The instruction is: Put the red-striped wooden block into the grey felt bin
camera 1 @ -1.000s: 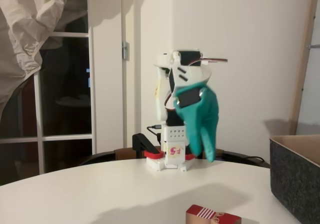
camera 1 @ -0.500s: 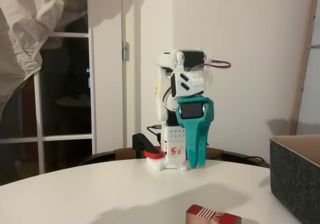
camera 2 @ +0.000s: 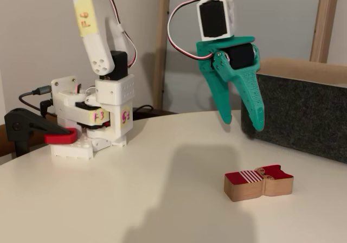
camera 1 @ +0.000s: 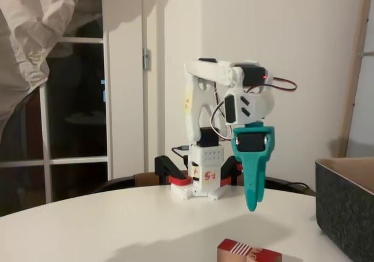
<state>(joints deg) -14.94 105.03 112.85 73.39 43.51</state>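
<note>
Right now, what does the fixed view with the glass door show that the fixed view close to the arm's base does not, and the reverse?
A fixed view shows the glass door and pale crumpled fabric; the picture's bottom edge cuts the red-striped wooden block. In a fixed view the block lies whole and the gripper hangs open above the table. Both fixed views share the grey felt bin, the black clamp and the white table.

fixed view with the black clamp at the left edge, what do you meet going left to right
black clamp with red jaw tip → white robot base with handwritten labels → open teal two-finger tool hanging above the table → small red-striped wooden block → large dark grey felt bin
</note>
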